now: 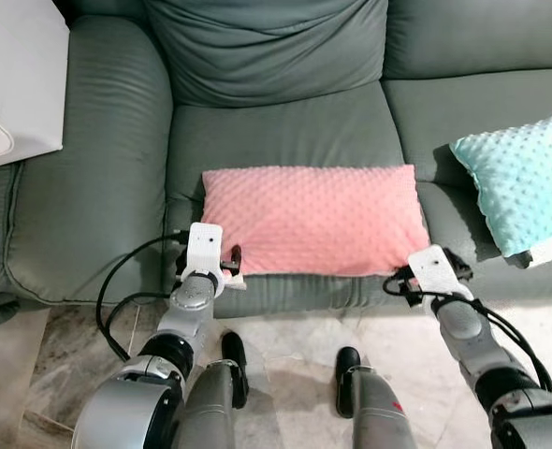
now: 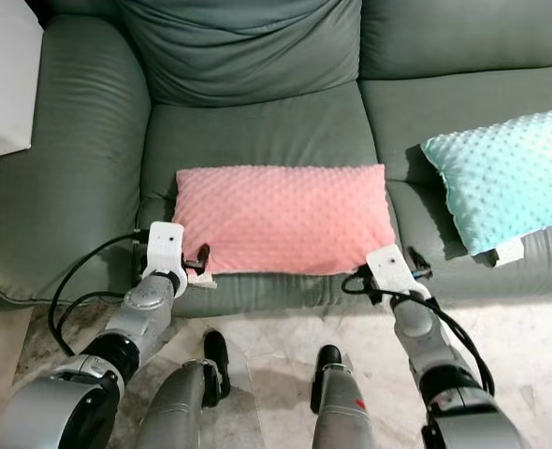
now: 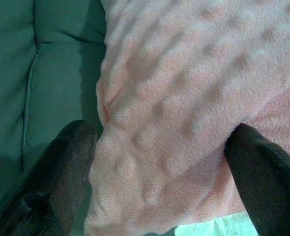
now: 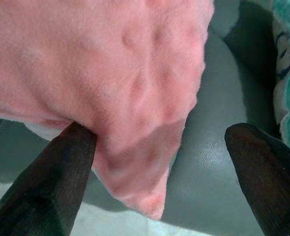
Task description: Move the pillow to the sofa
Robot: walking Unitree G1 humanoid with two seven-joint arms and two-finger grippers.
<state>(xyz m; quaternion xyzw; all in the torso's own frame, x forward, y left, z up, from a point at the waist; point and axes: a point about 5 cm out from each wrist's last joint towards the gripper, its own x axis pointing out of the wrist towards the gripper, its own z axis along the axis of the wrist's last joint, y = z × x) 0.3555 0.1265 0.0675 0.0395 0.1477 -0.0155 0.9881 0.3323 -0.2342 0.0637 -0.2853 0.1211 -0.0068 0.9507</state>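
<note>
Pink pillow (image 1: 313,220), near corners claw-hidden

Grey-green leather sofa (image 1: 285,131): wide padded armrest (image 1: 89,168) on one side, loose back cushion (image 1: 267,47) slumped and creased, seat cushions split by a seam. Second seat (image 1: 463,112) partly in shadow. Teal dimpled cushion (image 1: 529,182) leaning at the far end of that seat. White flat surface (image 1: 14,75) beside the armrest. Floor (image 1: 295,332): polished marble-look tile, beige with brown veining, lit brightest in front of the sofa.
</note>
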